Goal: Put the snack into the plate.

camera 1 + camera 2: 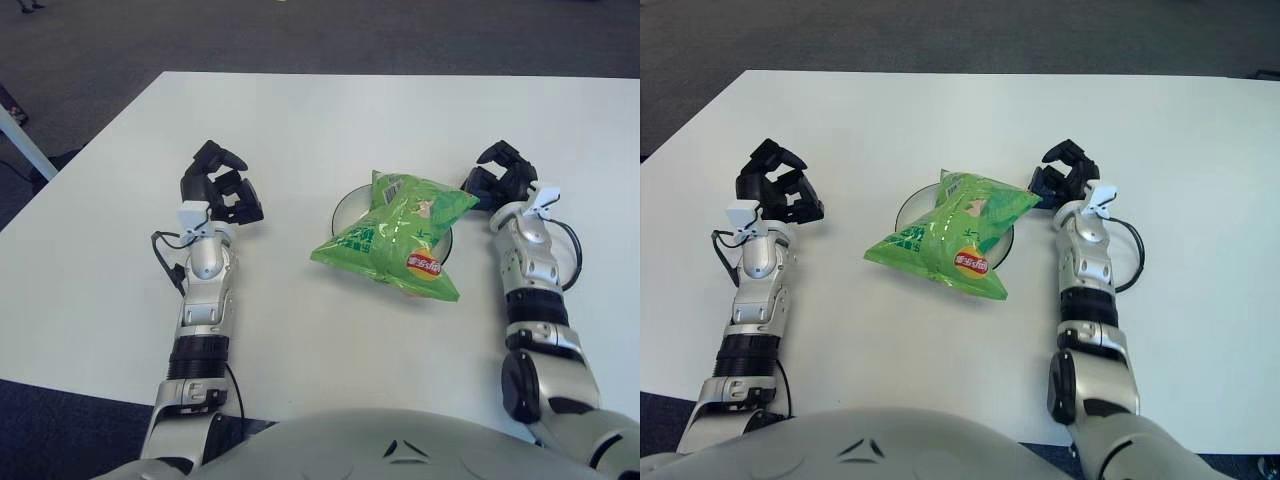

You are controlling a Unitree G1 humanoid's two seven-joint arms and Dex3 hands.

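Note:
A green snack bag [395,235] lies across a pale round plate [343,205] in the middle of the white table, covering most of it. Part of the bag overhangs the plate's near rim. My right hand [497,180] hovers just right of the bag's upper right corner, fingers loosely curled and holding nothing. I cannot tell whether it touches the bag. My left hand [222,185] shows well left of the plate with relaxed, empty fingers.
The white table [300,110] stretches wide around the plate, and its far edge meets dark carpet. A black cable [572,255] loops beside my right forearm, and another cable [165,255] runs by my left forearm.

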